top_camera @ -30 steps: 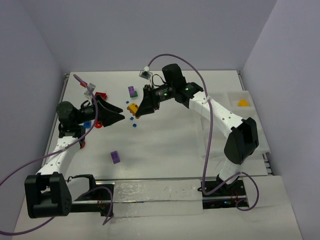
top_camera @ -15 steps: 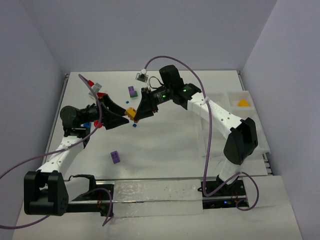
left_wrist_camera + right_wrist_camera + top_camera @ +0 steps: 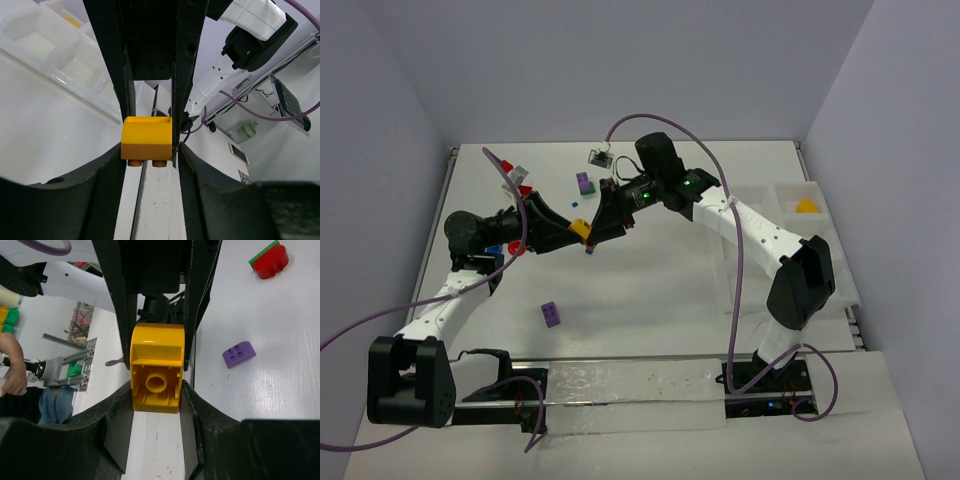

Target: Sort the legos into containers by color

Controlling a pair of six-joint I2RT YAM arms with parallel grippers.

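A yellow brick (image 3: 582, 229) hangs above the table's middle, between both grippers. My right gripper (image 3: 593, 231) comes from the right and is shut on it; the right wrist view shows the brick's hollow underside (image 3: 156, 371) wedged between the fingers. From the left, my left gripper (image 3: 573, 234) has its fingertips pressed on the same brick (image 3: 146, 141). Loose legos lie on the table: a purple brick (image 3: 551, 314), a purple-and-green one (image 3: 585, 183) and a red one (image 3: 524, 190). The white compartment tray (image 3: 782, 187) is at the right, with a yellow piece (image 3: 806, 206) inside.
A tiny blue brick (image 3: 588, 250) lies just below the grippers, and small blue and red pieces sit under the left arm (image 3: 470, 232). Purple cables arch over both arms. White walls close the table at back and sides.
My left gripper swung right to meet the right gripper and closed around the yellow brick. The right gripper shifted slightly toward the front and still holds the brick.
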